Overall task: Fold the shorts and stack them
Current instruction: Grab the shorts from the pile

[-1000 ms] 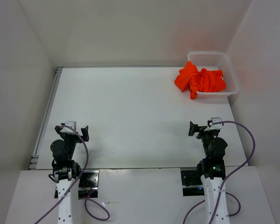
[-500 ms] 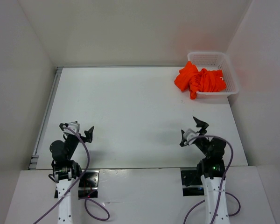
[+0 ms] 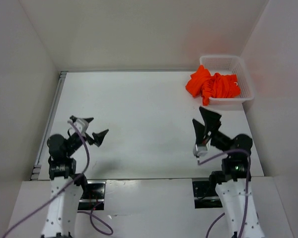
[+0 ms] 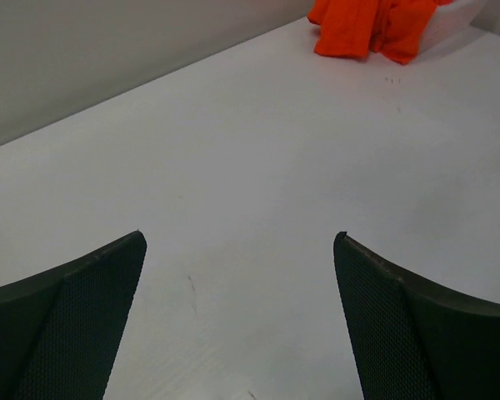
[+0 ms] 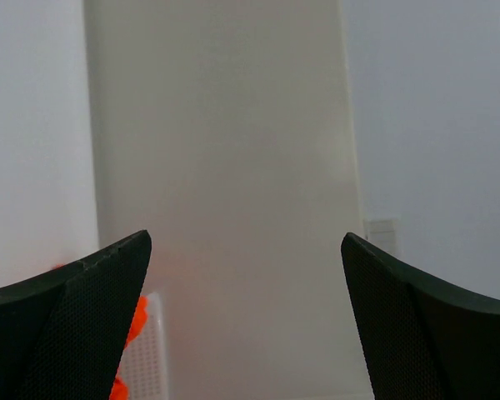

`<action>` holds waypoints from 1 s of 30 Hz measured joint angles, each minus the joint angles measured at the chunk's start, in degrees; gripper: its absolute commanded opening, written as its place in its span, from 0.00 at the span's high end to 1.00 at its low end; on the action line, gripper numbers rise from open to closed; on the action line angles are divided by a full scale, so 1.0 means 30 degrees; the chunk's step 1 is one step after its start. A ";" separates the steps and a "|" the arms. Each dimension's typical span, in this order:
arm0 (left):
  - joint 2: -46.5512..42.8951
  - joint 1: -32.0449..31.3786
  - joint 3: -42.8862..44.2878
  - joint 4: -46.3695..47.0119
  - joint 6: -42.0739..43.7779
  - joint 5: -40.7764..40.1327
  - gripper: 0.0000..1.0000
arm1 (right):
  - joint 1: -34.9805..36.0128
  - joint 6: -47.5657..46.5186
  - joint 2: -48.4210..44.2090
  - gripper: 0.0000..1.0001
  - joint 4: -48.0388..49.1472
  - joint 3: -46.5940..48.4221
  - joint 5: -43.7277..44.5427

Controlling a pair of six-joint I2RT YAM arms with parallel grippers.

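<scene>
Nearest the bases, the left gripper [image 3: 93, 127] stood spread wide and empty over the bare table [image 3: 139, 114], and the right gripper [image 3: 207, 124] was likewise wide apart, holding nothing and tilted upward, so that its wrist view showed mostly wall. At the far right corner the shorts [image 3: 213, 85] lay in a crumpled heap, half inside the white basket [image 3: 241, 64] and half spilling over its left side onto the table. The likely trouble was a blind pinch into that bunch: it could catch several layers at once or snag the rim, dragging the light basket along instead of freeing the cloth. Compared with a second earlier, both arms had risen from a tucked pose, the right one swinging up toward the basket, while the shorts had not shifted.
</scene>
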 measured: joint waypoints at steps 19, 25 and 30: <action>2.4669 -0.9114 2.0342 -0.8408 0.0051 -0.5763 0.00 | 0.5217 2.5478 2.8531 0.09 -0.9311 2.5937 2.0444; 2.4997 -0.8757 2.0910 -0.8138 0.0036 -0.5850 0.00 | 0.2178 2.9973 3.2188 0.31 -1.0550 2.9186 2.1442; 2.5019 -0.8692 2.0546 -0.8116 0.0044 -0.5770 0.00 | 0.0197 3.2458 3.2880 0.33 -1.0615 2.9980 2.4494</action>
